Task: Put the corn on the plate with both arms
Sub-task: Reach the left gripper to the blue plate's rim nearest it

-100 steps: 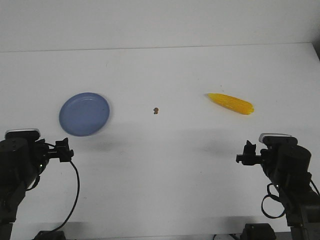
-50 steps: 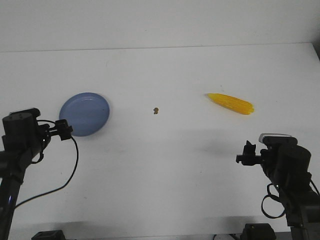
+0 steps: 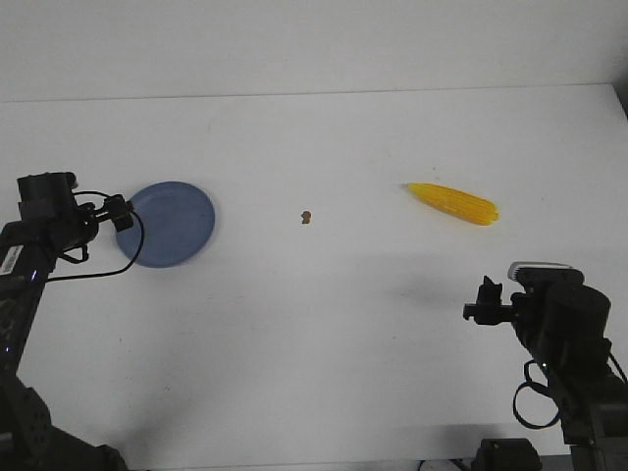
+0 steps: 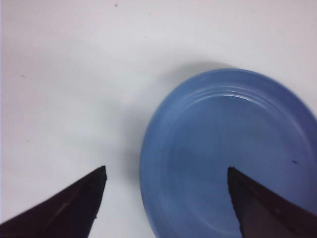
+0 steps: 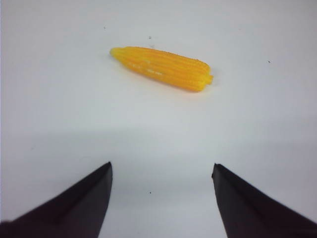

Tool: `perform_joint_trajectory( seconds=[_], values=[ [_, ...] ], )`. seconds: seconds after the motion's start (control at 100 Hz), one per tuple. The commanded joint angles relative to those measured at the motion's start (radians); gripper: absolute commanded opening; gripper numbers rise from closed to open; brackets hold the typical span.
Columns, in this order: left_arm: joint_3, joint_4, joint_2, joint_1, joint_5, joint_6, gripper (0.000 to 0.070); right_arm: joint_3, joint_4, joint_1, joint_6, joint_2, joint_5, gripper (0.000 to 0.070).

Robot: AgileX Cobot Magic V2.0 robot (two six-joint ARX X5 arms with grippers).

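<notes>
The yellow corn (image 3: pixel 453 203) lies on the white table at the right, its pointed end toward the left, and shows whole in the right wrist view (image 5: pixel 161 68). My right gripper (image 3: pixel 480 302) hangs nearer the front edge, short of the corn, open (image 5: pixel 162 166) and empty. The blue plate (image 3: pixel 177 231) sits at the left with nothing on it. My left gripper (image 3: pixel 120 210) hovers at the plate's left rim, open (image 4: pixel 166 171), one fingertip over the table and the other over the plate (image 4: pixel 233 148).
A tiny brown speck (image 3: pixel 307 216) lies on the table between the plate and the corn. The table's far edge meets a pale wall at the back. Black cables hang from both arms.
My left arm has lowered and swung forward from the front left corner to the plate's left rim. The right arm, the corn and the plate have not moved.
</notes>
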State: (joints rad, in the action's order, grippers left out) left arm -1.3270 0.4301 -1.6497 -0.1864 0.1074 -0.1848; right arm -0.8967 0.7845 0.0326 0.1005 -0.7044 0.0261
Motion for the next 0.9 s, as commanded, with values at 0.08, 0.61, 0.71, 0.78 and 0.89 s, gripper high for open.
perform_joint_trajectory(
  seconds=[0.08, 0.61, 0.71, 0.78, 0.89],
  values=[
    [-0.024, -0.044, -0.087, -0.011, 0.002, -0.008, 0.0503, -0.018, -0.004, -0.001, -0.010, -0.003, 0.000, 0.0428],
    [-0.024, -0.096, -0.237, -0.011, -0.001, -0.007, 0.0504, -0.018, -0.004, -0.001, -0.010, -0.003, 0.000, 0.0428],
    [-0.024, -0.099, -0.240, -0.011, -0.006, -0.007, 0.0503, -0.018, -0.004, -0.001, -0.010, -0.003, 0.000, 0.0428],
    [-0.024, -0.098, -0.240, -0.011, -0.006, -0.007, 0.0501, -0.018, -0.004, 0.000, -0.010, -0.003, 0.000, 0.0428],
    [-0.024, -0.097, -0.240, -0.010, -0.006, -0.007, 0.0491, -0.018, -0.005, 0.000, -0.010, -0.003, 0.000, 0.0428]
  ],
)
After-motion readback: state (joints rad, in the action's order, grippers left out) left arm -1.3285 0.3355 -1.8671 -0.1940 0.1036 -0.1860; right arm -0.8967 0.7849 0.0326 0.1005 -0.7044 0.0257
